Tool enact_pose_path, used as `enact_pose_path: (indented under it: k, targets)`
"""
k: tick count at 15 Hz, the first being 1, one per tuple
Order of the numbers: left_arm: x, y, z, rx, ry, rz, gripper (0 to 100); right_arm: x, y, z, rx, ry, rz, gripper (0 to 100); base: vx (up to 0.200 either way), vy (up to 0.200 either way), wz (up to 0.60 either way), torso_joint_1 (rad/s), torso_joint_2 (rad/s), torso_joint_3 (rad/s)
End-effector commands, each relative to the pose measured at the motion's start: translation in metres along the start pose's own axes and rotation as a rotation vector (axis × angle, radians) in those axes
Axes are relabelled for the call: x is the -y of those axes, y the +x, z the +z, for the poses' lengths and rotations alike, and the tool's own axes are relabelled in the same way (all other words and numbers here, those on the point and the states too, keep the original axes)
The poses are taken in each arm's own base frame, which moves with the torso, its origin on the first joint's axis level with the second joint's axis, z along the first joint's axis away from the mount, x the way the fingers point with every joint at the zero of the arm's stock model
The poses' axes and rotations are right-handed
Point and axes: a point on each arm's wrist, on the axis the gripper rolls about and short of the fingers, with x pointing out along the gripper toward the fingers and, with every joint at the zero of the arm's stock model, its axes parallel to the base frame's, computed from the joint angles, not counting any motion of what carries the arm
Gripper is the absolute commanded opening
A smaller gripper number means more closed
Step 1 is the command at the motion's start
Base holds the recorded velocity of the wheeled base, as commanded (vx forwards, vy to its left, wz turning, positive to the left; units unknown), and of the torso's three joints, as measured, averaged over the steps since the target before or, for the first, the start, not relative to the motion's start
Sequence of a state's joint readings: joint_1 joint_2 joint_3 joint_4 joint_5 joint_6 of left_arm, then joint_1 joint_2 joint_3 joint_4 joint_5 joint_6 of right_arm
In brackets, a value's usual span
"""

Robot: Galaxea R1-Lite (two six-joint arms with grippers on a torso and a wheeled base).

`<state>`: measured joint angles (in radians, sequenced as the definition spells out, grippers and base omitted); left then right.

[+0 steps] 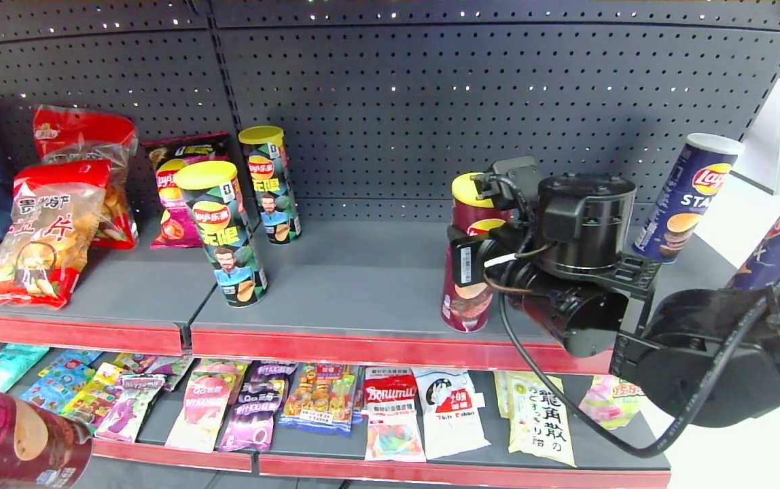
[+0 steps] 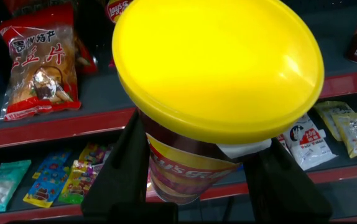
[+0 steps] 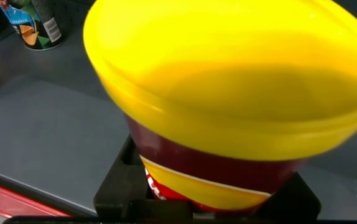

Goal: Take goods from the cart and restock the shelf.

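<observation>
Right gripper (image 1: 471, 268) is clamped round one maroon can (image 1: 463, 305), upright at the front edge of the shelf (image 1: 363, 272), four o'clock from two green cans (image 1: 223, 231). Three chip bags (image 1: 50, 231) lie at nine o'clock, one blue can (image 1: 689, 197) at two. Left gripper (image 2: 200, 190) pinches a second maroon can (image 1: 13, 441) at eight o'clock.

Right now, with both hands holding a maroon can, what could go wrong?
The maroon can in the right hand is near the front edge of the upper shelf; released there, or nudged as the hand leaves, it might fall. The second can, in the left hand, sits low; raising it could hit that red edge.
</observation>
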<state>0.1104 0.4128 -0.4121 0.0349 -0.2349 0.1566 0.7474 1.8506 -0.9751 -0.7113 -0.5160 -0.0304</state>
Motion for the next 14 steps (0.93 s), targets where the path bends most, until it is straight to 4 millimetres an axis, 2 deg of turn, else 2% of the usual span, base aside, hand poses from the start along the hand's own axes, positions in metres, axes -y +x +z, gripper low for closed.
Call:
enact_pose_path:
  k: [1,4,5,11,12,14]
  targets:
    - [0.0,0.0,0.0,0.0,0.0,0.0,0,-0.001,0.0,-0.001,-0.002,-0.002,0.0,0,0.0,0.0,0.0,0.0,0.0,0.0]
    - [0.0,0.0,0.0,0.002,0.0,0.0,0,-0.001,0.0,-0.001,-0.004,-0.001,-0.001,0,0.0,0.0,0.0,0.0,0.0,0.0]
    - [0.0,0.0,0.0,0.001,0.0,0.002,0,-0.001,0.001,-0.001,-0.004,-0.001,-0.001,100,0.0,0.0,0.0,0.0,0.0,0.0]
    - [0.0,-0.001,0.0,0.004,0.001,0.002,0,0.002,-0.004,0.004,0.011,0.009,-0.005,100,0.0,0.0,0.0,0.0,0.0,0.0]
    - [0.0,-0.001,0.0,0.003,0.001,0.002,0,0.004,-0.011,0.005,0.014,0.01,-0.011,100,0.0,0.0,0.0,0.0,0.0,0.0]
    - [0.0,-0.001,0.0,0.003,0.001,-0.001,0,0.012,-0.042,0.0,-0.001,-0.001,0.015,100,0.0,0.0,0.0,0.0,0.0,0.0]
